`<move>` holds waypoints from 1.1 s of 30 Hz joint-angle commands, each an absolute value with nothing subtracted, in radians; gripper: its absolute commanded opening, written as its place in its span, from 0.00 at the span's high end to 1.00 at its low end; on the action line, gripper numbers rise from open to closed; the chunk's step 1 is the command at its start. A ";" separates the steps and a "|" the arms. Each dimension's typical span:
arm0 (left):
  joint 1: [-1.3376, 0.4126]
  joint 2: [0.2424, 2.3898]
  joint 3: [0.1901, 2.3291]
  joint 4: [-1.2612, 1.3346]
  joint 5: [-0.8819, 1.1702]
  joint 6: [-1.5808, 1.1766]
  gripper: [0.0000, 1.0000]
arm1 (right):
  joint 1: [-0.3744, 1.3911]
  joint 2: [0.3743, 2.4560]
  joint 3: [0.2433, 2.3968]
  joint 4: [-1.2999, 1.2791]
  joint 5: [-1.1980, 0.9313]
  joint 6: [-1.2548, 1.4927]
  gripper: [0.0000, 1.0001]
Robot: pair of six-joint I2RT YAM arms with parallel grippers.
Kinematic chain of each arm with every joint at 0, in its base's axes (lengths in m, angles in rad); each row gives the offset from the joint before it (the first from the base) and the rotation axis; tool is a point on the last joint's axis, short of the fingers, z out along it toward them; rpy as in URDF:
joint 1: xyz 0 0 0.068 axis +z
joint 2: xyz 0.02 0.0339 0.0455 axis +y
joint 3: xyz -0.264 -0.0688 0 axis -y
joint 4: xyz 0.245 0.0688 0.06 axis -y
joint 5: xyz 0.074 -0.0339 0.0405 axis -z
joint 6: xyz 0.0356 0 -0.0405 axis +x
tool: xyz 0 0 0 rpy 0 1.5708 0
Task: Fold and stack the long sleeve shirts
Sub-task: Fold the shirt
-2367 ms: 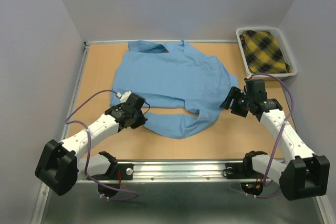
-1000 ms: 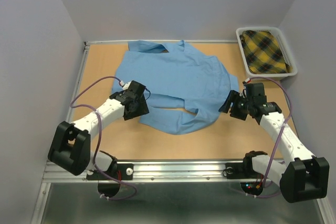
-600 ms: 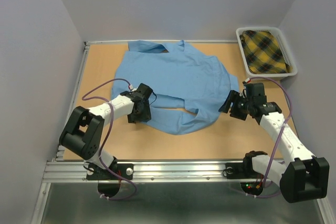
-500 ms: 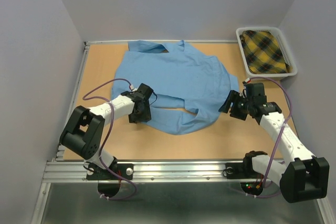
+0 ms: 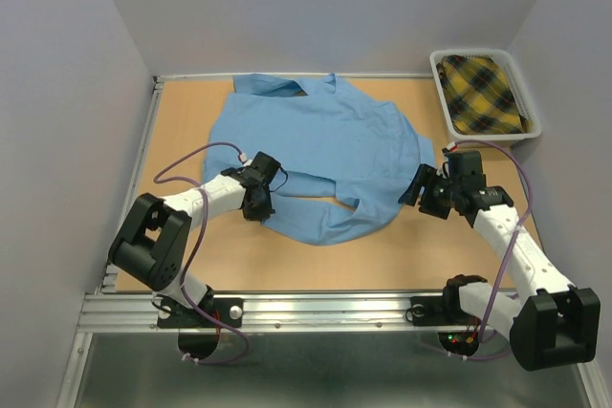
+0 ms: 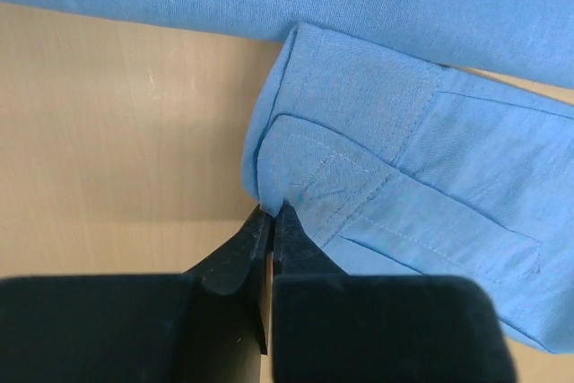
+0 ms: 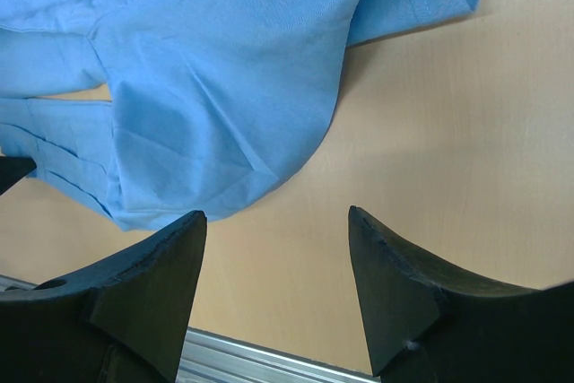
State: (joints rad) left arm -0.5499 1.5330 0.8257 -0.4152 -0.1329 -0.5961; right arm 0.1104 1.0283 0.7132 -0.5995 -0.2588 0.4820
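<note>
left jaws pinching shirt cuff (image 6: 309, 172) edge, tabletop (image 6: 117, 132) alongside

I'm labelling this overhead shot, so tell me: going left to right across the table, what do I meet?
Left hand, shut on a cuff → light blue shirt → right hand, open and empty → white basket holding yellow plaid cloth.

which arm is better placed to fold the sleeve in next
Left. The left gripper is shut on the cuff of the shirt, so it could probably carry the sleeve over. The right gripper is open above bare table, holding nothing.
</note>
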 commanded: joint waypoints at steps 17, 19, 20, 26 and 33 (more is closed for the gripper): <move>-0.555 1.529 1.437 -0.578 -0.028 -0.592 1.00 | 0.107 1.100 0.762 -0.539 -0.177 0.517 0.31; -0.554 1.557 1.507 -0.574 -0.022 -0.592 1.00 | 0.106 1.112 0.762 -0.511 -0.173 0.531 0.31; -0.552 1.577 1.525 -0.571 -0.021 -0.592 1.00 | 0.107 1.117 0.762 -0.479 -0.170 0.540 0.32; -0.537 1.634 1.609 -0.555 -0.014 -0.601 1.00 | 0.107 1.204 0.772 -0.359 -0.173 0.612 0.32; -0.489 1.632 1.579 -0.502 0.027 -0.621 1.00 | 0.106 1.294 0.798 -0.275 -0.129 0.655 0.33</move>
State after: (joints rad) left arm -0.5213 1.6650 1.5589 -0.5541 -0.0105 -0.6060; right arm 0.1104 1.2671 0.7204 -0.3817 -0.1692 0.6189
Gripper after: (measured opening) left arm 0.091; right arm 0.674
